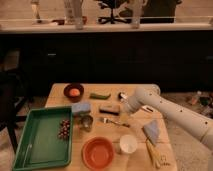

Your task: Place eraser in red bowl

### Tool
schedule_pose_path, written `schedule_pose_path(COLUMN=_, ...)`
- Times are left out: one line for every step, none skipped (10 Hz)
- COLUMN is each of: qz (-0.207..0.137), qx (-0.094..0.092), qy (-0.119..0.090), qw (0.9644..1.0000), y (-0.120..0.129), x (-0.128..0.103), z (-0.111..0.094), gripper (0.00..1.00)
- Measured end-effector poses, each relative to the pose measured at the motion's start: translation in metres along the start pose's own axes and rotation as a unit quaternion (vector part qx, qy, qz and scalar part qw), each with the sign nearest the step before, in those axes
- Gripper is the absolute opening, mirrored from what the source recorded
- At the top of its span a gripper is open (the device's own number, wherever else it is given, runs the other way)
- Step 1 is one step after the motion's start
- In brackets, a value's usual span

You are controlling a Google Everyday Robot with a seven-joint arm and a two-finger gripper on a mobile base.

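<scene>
One eraser — a dark block with a paler face — lies near the middle of the table, just right of the light blue sponge and above the fork. My gripper, at the end of the white arm, is just beside the eraser's right end. Whether it is spread or closed I cannot tell, and nothing appears to be held. Step in hand, as I judge it: the approach, with the grasp not yet made. The red bowl stands at the near edge, next to the white cup, with nothing visible inside. Next I need to settle over the eraser, close across its narrow sides and lift clear of the fork — then carry it toward the near edge and release above the bowl, not the cup.
</scene>
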Motion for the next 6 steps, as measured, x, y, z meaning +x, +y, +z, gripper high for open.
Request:
schedule_pose_path(qz=-0.003, qx=-0.005, qy=0.0, qw=1.0, y=-0.004, x=-0.001, z=0.005, gripper=0.8)
schedule_pose_path(qz=-0.004, qx=-0.008, qy=0.001, qw=1.0, y=-0.009, x=0.001, z=0.009, gripper=0.8)
schedule_pose_path(qz=-0.004, qx=-0.009, qy=0.0, qw=1.0, y=-0.013, x=0.003, z=0.01, gripper=0.8)
schedule_pose_path(qz=-0.005, qx=-0.01, qy=0.0, qw=0.9999, y=-0.018, x=0.002, z=0.013, gripper=0.8)
schedule_pose_path(qz=-0.006, qx=-0.011, qy=0.0, qw=0.9999, y=-0.02, x=0.0, z=0.016, gripper=0.8)
schedule_pose_path(qz=-0.008, qx=-0.013, qy=-0.001, qw=0.9999, y=-0.022, x=-0.002, z=0.018, gripper=0.8)
